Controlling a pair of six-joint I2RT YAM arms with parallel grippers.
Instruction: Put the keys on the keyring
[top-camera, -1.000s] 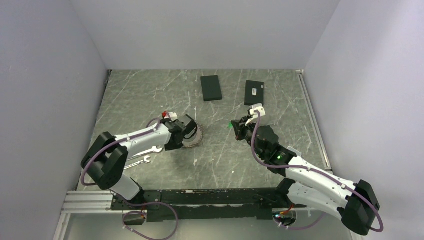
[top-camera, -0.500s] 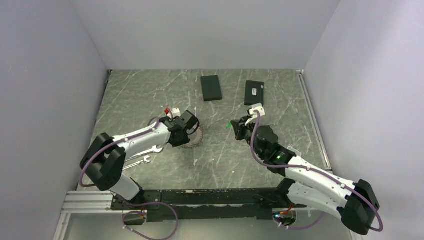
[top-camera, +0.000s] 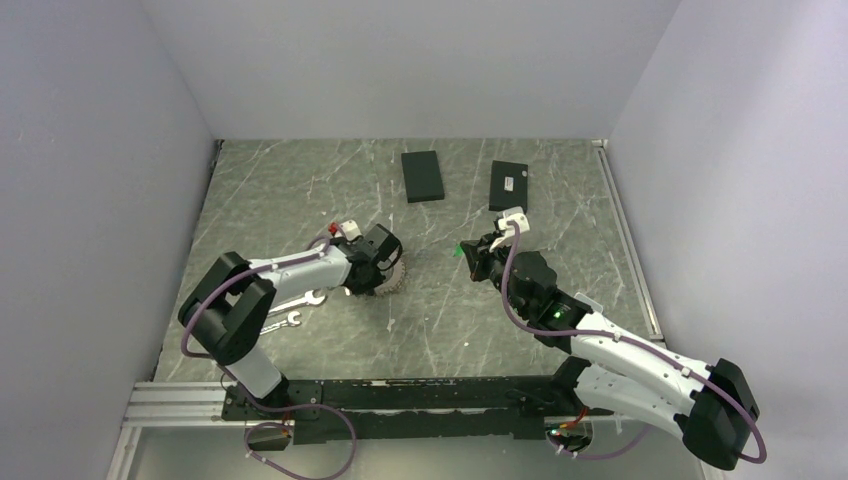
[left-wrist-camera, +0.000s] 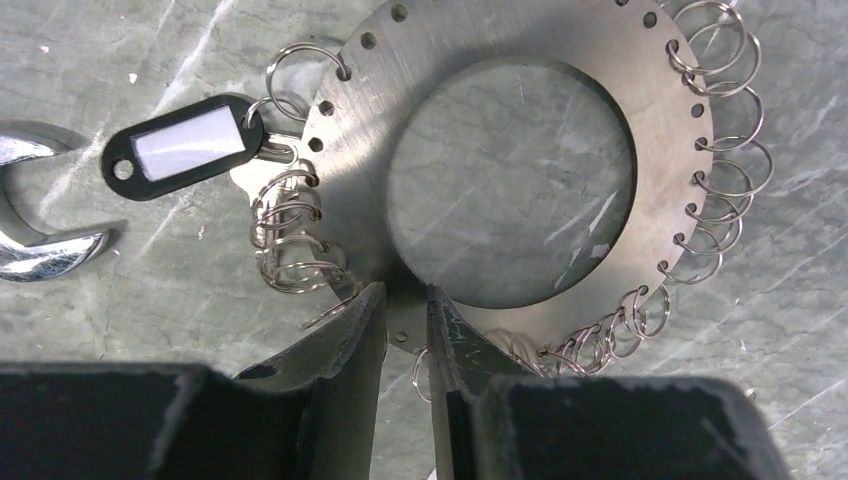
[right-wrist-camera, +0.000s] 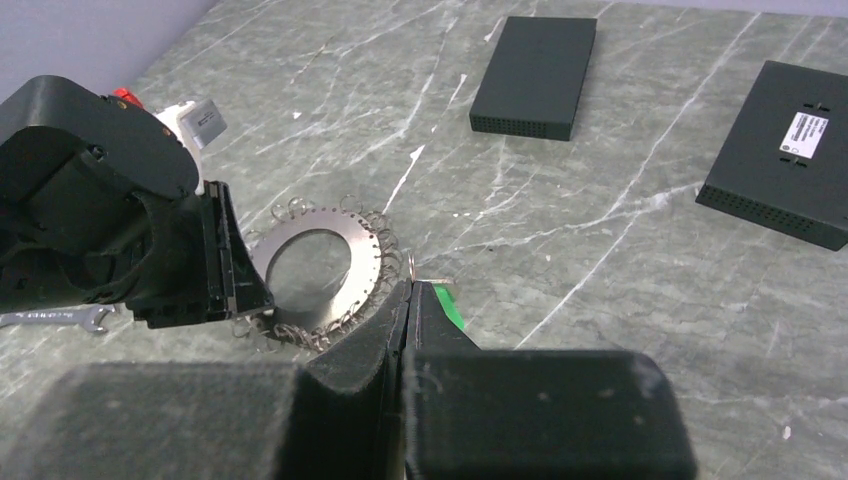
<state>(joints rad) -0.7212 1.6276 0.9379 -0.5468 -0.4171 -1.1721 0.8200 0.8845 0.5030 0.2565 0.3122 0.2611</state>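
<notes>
Keyring (left-wrist-camera: 660, 130) lies flat on the grey marbled counter (right-wrist-camera: 620, 300), left of the middle in the top view. It is a smooth-edged steel disc with an open centre, and small wire rings hang around its rim. We see the left fingers (left-wrist-camera: 345, 340) at the bottom of the left wrist view, a narrow gap apart over the disc's near rim. We cannot tell whether they pinch anything.

A black key tag (left-wrist-camera: 185, 145) with a white label sits against the disc's upper left rim, and a wrench (left-wrist-camera: 40, 250) lies at the left edge.

The right fingers (right-wrist-camera: 385, 340) are pressed together, apart from the disc and to its right. A green piece (right-wrist-camera: 452, 312) shows just beside their tips. A black box (right-wrist-camera: 535, 75) and a second black box (right-wrist-camera: 790, 150) lie in the upper right of the right wrist view.
</notes>
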